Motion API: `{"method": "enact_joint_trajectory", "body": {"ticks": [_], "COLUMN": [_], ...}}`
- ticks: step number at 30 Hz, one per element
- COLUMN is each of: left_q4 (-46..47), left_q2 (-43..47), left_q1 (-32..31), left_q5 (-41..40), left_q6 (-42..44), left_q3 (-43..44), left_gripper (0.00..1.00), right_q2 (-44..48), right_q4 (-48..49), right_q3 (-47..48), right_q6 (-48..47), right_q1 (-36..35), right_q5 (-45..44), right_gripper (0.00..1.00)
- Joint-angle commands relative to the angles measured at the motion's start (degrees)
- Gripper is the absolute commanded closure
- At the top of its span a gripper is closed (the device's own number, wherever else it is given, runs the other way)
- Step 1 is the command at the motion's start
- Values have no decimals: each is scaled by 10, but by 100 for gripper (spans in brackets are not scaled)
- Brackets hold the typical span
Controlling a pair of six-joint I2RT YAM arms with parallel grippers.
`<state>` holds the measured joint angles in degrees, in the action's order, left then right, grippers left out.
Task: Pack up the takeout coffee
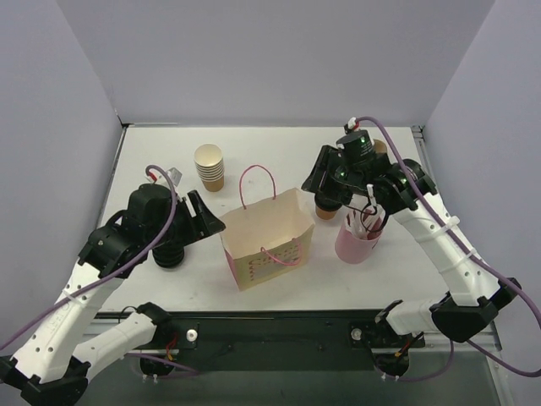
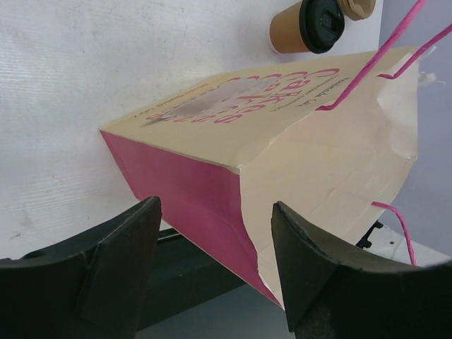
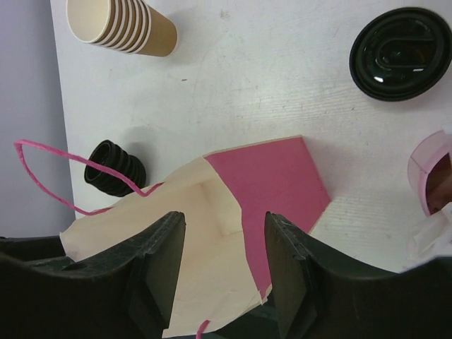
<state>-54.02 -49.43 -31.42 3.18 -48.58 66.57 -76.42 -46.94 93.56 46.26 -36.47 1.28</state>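
The left claw (image 2: 215,226) stands wide open and holds nothing. Its two dark fingers frame the nearest top corner of the paper bag (image 2: 296,141), which sits just ahead of the tips; whether it touches them I cannot tell. The bag is cream with a pink side panel and pink lettering. Its mouth is open and its thin pink cord handles (image 2: 367,70) stick out. Past the bag, on the side away from this claw, the takeout coffee (image 2: 307,27) shows with its black lid on.

The right claw (image 3: 224,226) is about half open and empty, pointing down over the bag's open mouth. Just beyond its fingertips lie the bag's cream inside and pink side panel. Further out and to this claw's right, the takeout coffee stands upright on the white tabletop (image 3: 282,85). It is outside the bag, a little way from the pink side. A pink cup (image 3: 431,176) sits at the right edge of the wrist view, near the coffee.

To the claw's left, beyond the bag's edge, is a stack of black lids (image 3: 113,168). Farthest off on that side stands a stack of tan cups (image 3: 123,28), lidless and well apart from the bag.
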Motion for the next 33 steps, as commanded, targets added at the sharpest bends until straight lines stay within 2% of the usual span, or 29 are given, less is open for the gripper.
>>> {"method": "enact_joint_trajectory", "body": {"ticks": [1, 8, 12, 15, 16, 23, 26, 33], "left_q4": [33, 32, 18, 21, 26, 29, 19, -20], "left_q2": [-10, -72, -106, -110, -112, -161, -176, -216], "left_q1": [-8, -9, -9, -9, -9, -8, -7, -5], "left_q5": [21, 24, 28, 21, 19, -1, -7, -40], "left_q6": [3, 75, 107, 124, 129, 188, 190, 164], "left_q3": [-9, 47, 73, 78, 79, 129, 146, 195], "left_gripper": [29, 49, 75, 90, 92, 95, 91, 83], "right_q2": [-10, -46, -77, -107, -118, -233, -287, -433], "right_q4": [-12, -23, -25, -25, -25, -25, -25, -18], "right_q3": [36, 87, 112, 127, 132, 202, 239, 297], "right_q6": [-52, -106, -131, -158, -165, -230, -242, -320], "right_q1": [18, 111, 176, 205, 226, 317, 362, 402], "right_q5": [-29, -35, -36, -43, -40, -30, 9, 16], "right_gripper": [51, 51, 51, 51, 51, 51, 51, 50]}}
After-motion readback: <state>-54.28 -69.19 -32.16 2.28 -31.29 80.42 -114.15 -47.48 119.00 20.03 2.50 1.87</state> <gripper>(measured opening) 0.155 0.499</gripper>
